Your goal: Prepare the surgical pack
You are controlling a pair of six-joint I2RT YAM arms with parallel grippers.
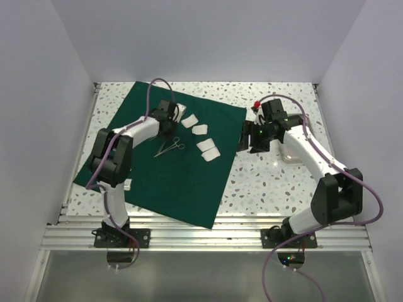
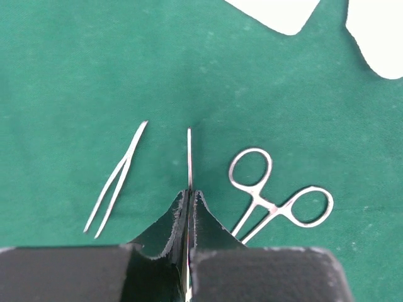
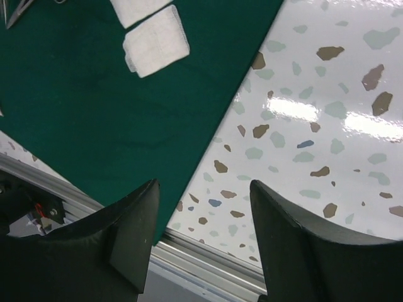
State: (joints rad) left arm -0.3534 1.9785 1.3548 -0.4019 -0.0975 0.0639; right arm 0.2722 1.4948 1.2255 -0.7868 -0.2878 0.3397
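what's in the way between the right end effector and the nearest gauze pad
Nothing visible. The open right end effector hangs over the edge of the green cloth, and only bare cloth lies between it and the nearest gauze pad.

Plain white walls (image 1: pixel 208 38) box in a speckled terrazzo tabletop (image 1: pixel 277 182) (glossy, catching light) edged by aluminium rails (image 1: pixel 201 238).

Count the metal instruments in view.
3. In the left wrist view: tweezers lie left on the green cloth, a thin straight instrument sits clamped in the shut left pincer, ring-handled forceps lie right. More may be hidden elsewhere.
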